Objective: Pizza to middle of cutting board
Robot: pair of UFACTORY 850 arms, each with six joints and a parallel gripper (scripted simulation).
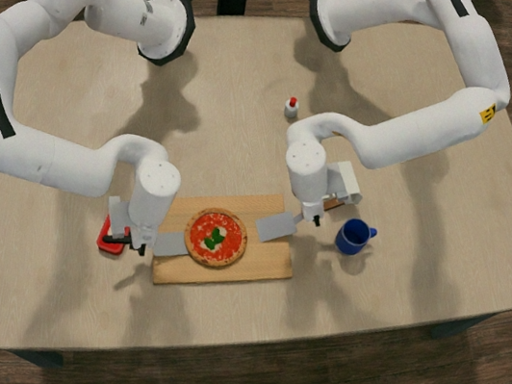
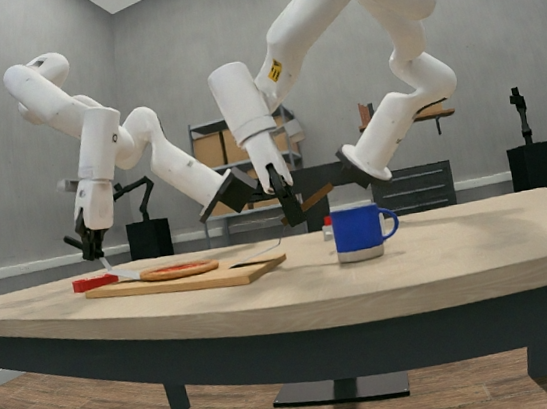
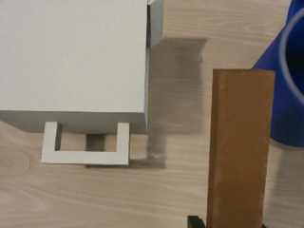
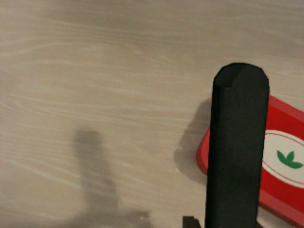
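Note:
The pizza (image 1: 226,243) (image 2: 178,271) lies nearly flat on the cutting board (image 1: 255,261) (image 2: 169,286), a little left of its middle in the top view. My right gripper (image 1: 139,248) (image 2: 93,248) is shut on the black-handled turner (image 4: 237,142). Its blade (image 1: 170,245) (image 2: 125,274) reaches the pizza's left edge; whether the tip is under it is hidden. My left gripper (image 1: 315,217) (image 2: 293,215) is shut on the brown-handled turner (image 3: 239,152) (image 2: 317,199). That blade (image 1: 275,226) is tilted over the board's right part, apart from the pizza.
A red box (image 1: 110,243) (image 2: 94,283) (image 4: 280,190) sits beneath the black handle, left of the board. A blue mug (image 1: 352,237) (image 2: 357,230) (image 3: 285,114) stands right of the board. A white box (image 3: 71,57) is near my left gripper. A red-capped bottle (image 1: 291,108) stands farther back.

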